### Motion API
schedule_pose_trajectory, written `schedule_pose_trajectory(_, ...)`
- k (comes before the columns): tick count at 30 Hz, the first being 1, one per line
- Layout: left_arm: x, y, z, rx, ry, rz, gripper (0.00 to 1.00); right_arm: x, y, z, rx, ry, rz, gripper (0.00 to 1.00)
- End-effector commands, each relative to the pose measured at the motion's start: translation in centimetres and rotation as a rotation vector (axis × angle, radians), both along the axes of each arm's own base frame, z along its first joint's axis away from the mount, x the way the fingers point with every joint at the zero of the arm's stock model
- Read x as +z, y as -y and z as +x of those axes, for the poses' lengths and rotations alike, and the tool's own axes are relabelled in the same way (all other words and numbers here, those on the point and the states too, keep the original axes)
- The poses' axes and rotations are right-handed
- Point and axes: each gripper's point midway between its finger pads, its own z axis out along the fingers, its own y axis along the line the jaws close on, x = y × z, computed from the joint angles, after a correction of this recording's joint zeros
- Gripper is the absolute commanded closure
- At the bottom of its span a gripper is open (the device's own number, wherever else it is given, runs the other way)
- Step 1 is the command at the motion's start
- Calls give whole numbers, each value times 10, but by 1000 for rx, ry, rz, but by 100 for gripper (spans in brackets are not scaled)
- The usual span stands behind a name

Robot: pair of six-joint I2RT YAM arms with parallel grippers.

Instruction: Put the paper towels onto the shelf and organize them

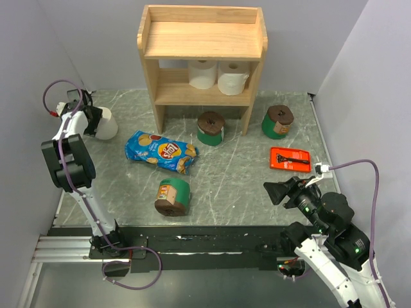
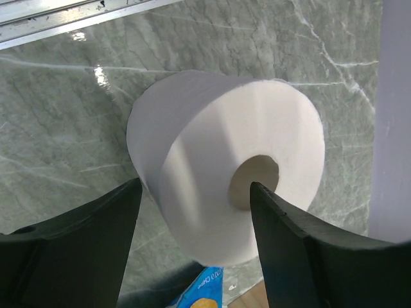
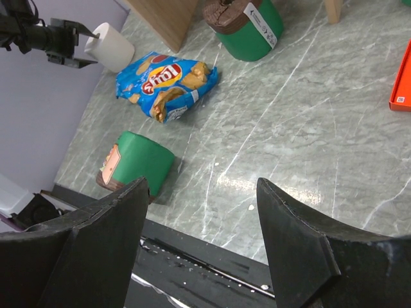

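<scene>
The light-wood shelf (image 1: 202, 38) stands at the back with two white paper towels (image 1: 203, 74) (image 1: 232, 77) on its lower tier. A third white roll (image 2: 225, 167) lies at the far left by the wall, and my left gripper (image 2: 196, 186) is closing on it, one finger on its cored end face and the other at its back end. Three green-wrapped rolls are on the table: one (image 1: 210, 128) before the shelf, one (image 1: 278, 121) to its right, one (image 1: 172, 196) on its side near the front. My right gripper (image 3: 202, 183) hangs open over the front right, holding nothing.
A blue chip bag (image 1: 160, 151) lies left of centre, between the far-left roll and the shelf legs. An orange razor package (image 1: 290, 159) lies flat at the right, just beyond my right gripper. Walls close in the left and right sides.
</scene>
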Motion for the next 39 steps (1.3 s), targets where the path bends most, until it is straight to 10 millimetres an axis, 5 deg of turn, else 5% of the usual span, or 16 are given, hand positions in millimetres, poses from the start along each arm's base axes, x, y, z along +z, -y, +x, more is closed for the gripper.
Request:
schedule_pose_trajectory(1, 6, -5, 14, -27, 22, 9, 27, 16, 0, 4, -6, 47, 15, 25)
schedule_pose_trajectory(8, 1, 0, 12, -83, 24, 13, 39, 17, 0, 5, -9, 42, 8, 25)
schedule_pose_trajectory(16, 48, 6, 4, -156, 79, 71, 58, 23, -2, 6, -3, 57, 17, 25)
schedule_pose_trajectory(23, 81, 29, -24, -251, 114, 99, 61, 24, -3, 6, 1, 57, 23, 25)
schedule_pose_trajectory(28, 93, 70, -52, -366, 138, 126, 63, 31, 0, 2, 1, 68, 28, 25)
schedule_pose_trajectory(37, 176, 179, -99, -535, 334, 179, 62, 33, 8, -10, -2, 79, 27, 25)
schedule_pose_trajectory(39, 180, 210, -106, -587, 378, 152, 62, 34, 11, -12, -8, 79, 23, 25)
